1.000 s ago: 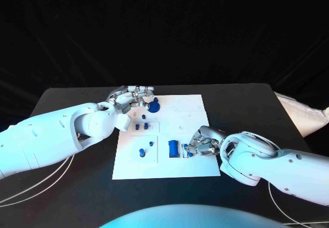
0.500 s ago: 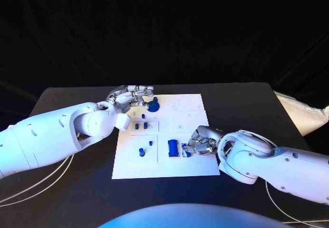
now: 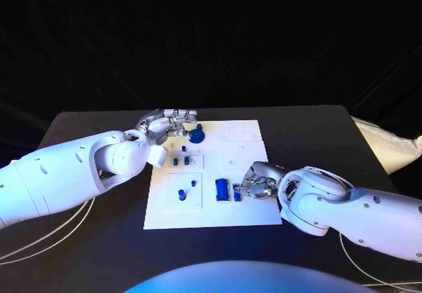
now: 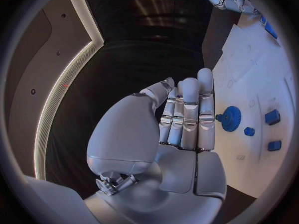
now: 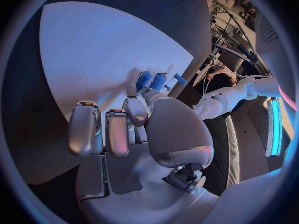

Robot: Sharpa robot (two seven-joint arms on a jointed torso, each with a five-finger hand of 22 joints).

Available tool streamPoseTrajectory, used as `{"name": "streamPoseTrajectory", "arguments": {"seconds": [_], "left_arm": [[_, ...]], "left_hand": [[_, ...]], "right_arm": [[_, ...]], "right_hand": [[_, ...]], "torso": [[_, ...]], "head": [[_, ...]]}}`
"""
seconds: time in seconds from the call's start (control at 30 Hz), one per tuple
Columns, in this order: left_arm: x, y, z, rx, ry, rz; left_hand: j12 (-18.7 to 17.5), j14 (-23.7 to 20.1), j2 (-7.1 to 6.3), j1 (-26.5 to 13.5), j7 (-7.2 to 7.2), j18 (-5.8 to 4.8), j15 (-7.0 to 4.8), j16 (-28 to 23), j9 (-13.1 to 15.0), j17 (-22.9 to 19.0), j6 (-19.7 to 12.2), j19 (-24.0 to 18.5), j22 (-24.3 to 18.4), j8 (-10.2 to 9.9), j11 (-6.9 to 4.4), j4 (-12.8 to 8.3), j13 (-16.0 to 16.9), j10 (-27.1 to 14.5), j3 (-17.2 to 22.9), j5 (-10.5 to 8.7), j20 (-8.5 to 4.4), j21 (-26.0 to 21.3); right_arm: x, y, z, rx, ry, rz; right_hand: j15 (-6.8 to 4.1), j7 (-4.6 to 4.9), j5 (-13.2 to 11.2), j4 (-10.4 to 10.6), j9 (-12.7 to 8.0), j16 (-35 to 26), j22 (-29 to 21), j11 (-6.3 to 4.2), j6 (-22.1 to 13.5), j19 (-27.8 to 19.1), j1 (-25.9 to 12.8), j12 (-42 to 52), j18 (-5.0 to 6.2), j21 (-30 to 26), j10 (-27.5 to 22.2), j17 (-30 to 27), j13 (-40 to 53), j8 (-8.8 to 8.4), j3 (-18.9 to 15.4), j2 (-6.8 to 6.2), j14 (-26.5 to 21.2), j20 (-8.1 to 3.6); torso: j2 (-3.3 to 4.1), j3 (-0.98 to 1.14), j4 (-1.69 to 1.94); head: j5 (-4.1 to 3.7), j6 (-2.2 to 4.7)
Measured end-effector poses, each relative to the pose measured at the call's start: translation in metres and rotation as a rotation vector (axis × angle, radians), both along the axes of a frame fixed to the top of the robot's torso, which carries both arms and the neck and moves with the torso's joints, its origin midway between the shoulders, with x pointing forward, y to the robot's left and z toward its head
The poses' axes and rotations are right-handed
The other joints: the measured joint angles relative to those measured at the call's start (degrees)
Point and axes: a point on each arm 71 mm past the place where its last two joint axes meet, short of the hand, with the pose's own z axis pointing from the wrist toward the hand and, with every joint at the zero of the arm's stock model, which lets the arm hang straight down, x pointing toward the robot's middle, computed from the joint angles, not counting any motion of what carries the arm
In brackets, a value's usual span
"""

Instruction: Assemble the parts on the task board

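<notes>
A cool bluish light is cast from above onto the black table (image 3: 334, 131), and the backdrop behind it is left almost fully dark. The task board (image 3: 211, 213) is lit brightly, close to washed out, so its faint markings are hard to read. Soft highlights are seen on the left hand (image 3: 167, 126) and the right hand (image 3: 257, 181); short shadows are thrown beneath them. In the wrist views, straight edges are bent strongly toward the rim, and a dark frame is set around each circle. Glare is given off by a bright strip lamp (image 5: 274, 127).
</notes>
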Motion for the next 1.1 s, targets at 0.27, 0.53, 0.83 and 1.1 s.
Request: {"name": "streamPoseTrajectory", "arguments": {"seconds": [0.27,0.53,0.83,1.1], "left_arm": [[0.0,0.0,0.0,0.0,0.001,-0.001],[0.0,0.0,0.0,0.001,0.002,-0.001],[0.0,0.001,0.0,0.001,0.002,0.0],[0.0,0.001,0.0,0.002,0.003,-0.001]], "left_hand": [[0.0,0.0,0.0,0.0,0.0,0.0,0.0,0.0,0.0,0.0,0.0,0.0,0.0,0.0,0.0,0.0,0.0,0.0,0.0,0.0,0.0,0.0],[0.0,0.0,0.0,0.0,0.0,0.0,0.0,0.0,0.0,0.0,0.0,0.0,0.0,0.0,0.0,0.0,0.0,0.0,0.0,0.0,0.0,0.0],[0.0,0.0,0.0,0.0,0.0,0.0,0.0,0.0,0.0,0.01,0.0,0.0,0.01,0.0,0.0,0.0,0.0,0.0,0.0,0.0,0.0,0.0],[0.0,0.0,0.0,0.0,0.0,0.0,0.0,0.0,0.0,0.01,0.0,0.0,0.01,0.0,0.0,0.0,0.0,0.0,0.0,0.0,0.0,0.0]], "right_arm": [[0.0,0.0,0.0,-0.005,-0.004,0.003],[-0.003,-0.004,0.003,-0.011,-0.019,0.009],[-0.006,-0.009,0.006,-0.014,-0.033,0.024],[-0.007,-0.011,0.006,-0.016,-0.029,0.041]], "right_hand": [[0.0,0.0,4.21,3.32,0.43,-0.03,0.0,0.0,0.0,0.0,-3.11,0.0,0.0,0.0,0.0,0.0,0.47,0.0,-4.16,-0.01,0.0,0.0],[0.0,0.0,3.04,3.23,0.74,-0.03,0.05,0.0,-0.01,0.0,-4.04,0.0,0.0,0.0,0.0,0.0,0.65,-0.23,-7.25,-0.25,0.0,0.0],[0.0,0.0,-2.83,0.78,1.15,-0.03,-0.03,0.01,-0.01,0.0,0.81,0.0,0.0,0.0,-0.01,-0.01,0.79,-0.46,-10.02,-0.97,0.0,0.0],[0.0,0.0,-5.13,0.09,1.29,-0.03,-0.08,0.01,-0.01,0.0,1.91,-0.25,0.0,0.0,-0.01,0.04,0.87,-0.46,-11.03,-0.59,0.0,0.0]], "torso": [[-0.01,0.0,0.0],[-0.01,0.08,-0.03],[0.0,0.09,-0.04],[0.01,0.07,-0.04]], "head": [[0.02,0.11],[0.03,0.2],[0.03,0.21],[0.06,0.15]]}}
